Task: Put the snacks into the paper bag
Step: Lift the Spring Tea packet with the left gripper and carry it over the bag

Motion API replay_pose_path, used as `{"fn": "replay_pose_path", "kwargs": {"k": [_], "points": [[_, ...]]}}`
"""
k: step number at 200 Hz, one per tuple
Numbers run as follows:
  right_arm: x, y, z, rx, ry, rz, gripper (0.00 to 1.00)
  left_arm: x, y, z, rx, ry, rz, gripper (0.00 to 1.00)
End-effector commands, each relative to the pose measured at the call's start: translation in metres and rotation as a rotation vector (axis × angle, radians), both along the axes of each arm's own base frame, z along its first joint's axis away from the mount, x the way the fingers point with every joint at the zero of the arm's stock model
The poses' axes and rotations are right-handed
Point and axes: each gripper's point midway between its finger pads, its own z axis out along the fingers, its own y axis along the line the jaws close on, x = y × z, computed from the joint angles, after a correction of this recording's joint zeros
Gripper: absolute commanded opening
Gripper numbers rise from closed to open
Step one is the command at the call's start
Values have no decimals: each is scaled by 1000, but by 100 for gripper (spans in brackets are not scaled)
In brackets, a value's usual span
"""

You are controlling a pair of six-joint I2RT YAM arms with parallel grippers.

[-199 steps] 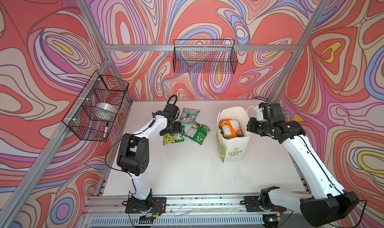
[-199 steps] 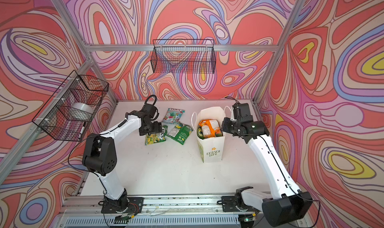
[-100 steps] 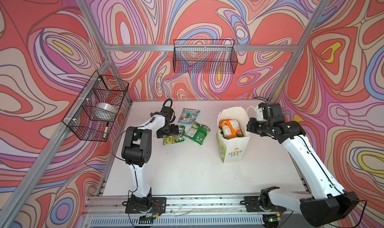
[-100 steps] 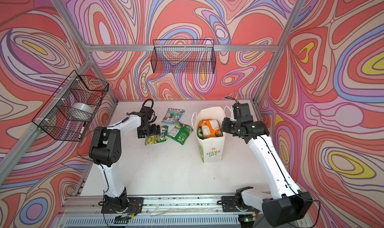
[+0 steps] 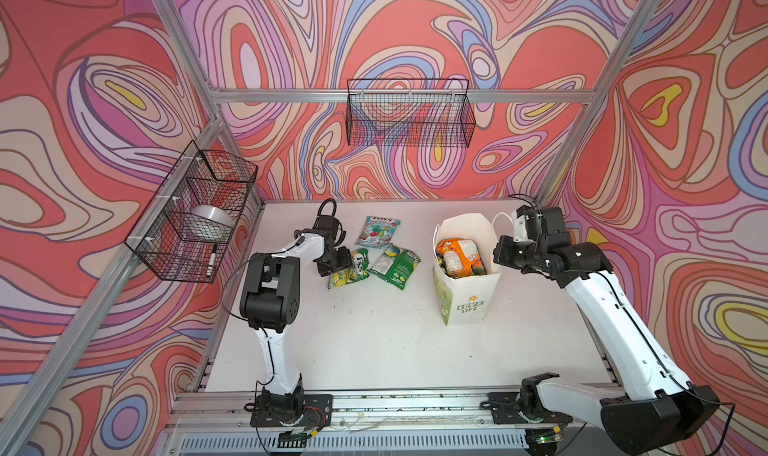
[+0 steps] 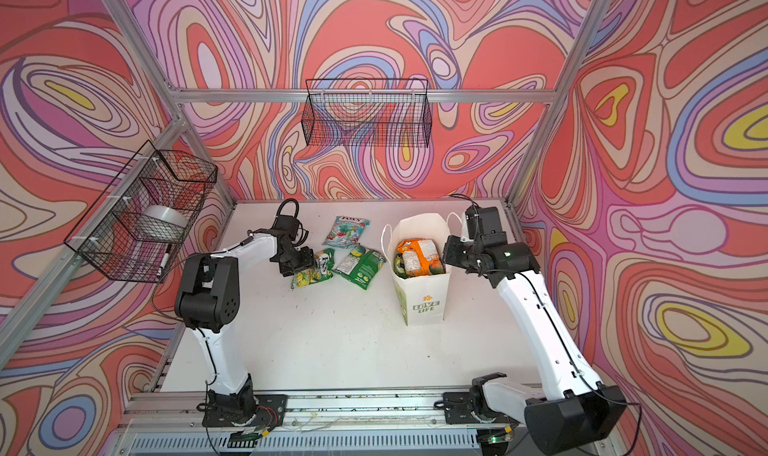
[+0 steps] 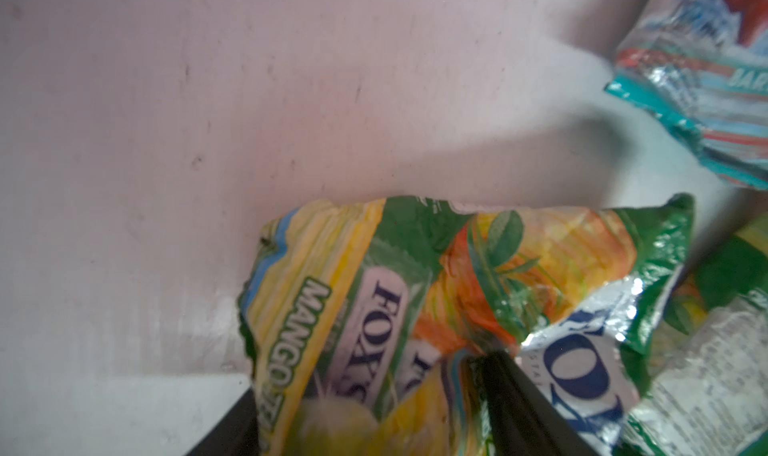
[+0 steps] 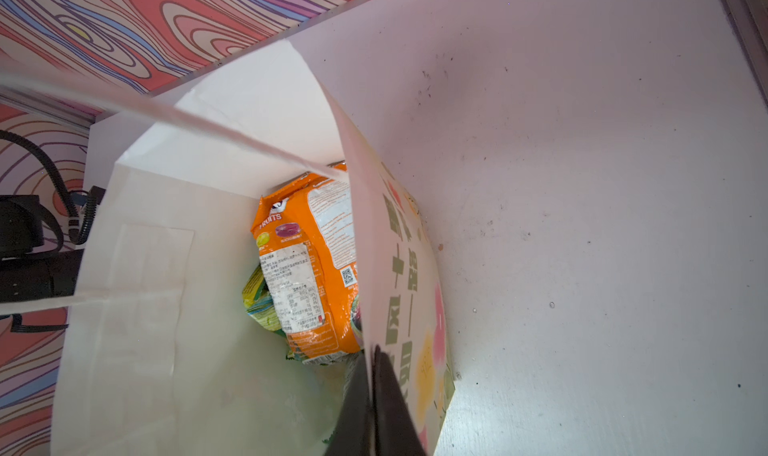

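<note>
My left hand (image 5: 340, 266) had dropped onto the crinkled yellow-green mango packet (image 5: 348, 273) on the worktop (image 5: 374, 342), closing on it; the white paper bag (image 5: 465, 304) stood well right, my right hand (image 8: 372, 352) clenched on its rim.

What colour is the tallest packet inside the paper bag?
Orange. The packet shows best in the right wrist view.

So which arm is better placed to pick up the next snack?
Left. The left jaws sit either side of the yellow-green mango packet; the right jaws are shut on the wall of the paper bag, so they are occupied.
</note>
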Motion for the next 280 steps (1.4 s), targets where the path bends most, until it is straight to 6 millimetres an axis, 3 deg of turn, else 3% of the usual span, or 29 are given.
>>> {"fn": "replay_pose_path", "kwargs": {"k": [1, 48, 102, 123, 148, 180, 200, 219, 247, 280], "points": [[-4, 5, 17, 14, -54, 30, 0, -21, 2, -14, -8, 55, 45, 50], [-4, 5, 21, 18, -67, 33, 0, -19, -13, 48, -142, -102, 69, 18], [-3, 7, 26, 27, -88, 40, 0, -39, -9, 141, -182, -297, 88, 14], [-2, 8, 29, 26, -99, 45, 0, -54, -11, 192, -199, -403, 68, 14], [0, 7, 35, 22, -123, 46, 0, -74, -29, 263, -170, -555, -5, 14], [1, 8, 39, 23, -129, 50, 0, -98, -71, 357, -195, -770, -128, 14], [1, 7, 38, 23, -130, 48, 0, -112, -113, 410, -243, -892, -249, 14], [2, 8, 37, 26, -123, 52, 0, -123, -161, 444, -290, -970, -374, 15], [1, 11, 37, 43, -122, 55, 0, -120, -232, 451, -327, -986, -504, 15], [0, 14, 40, 65, -129, 61, 0, -103, -292, 425, -302, -937, -556, 14]]}}
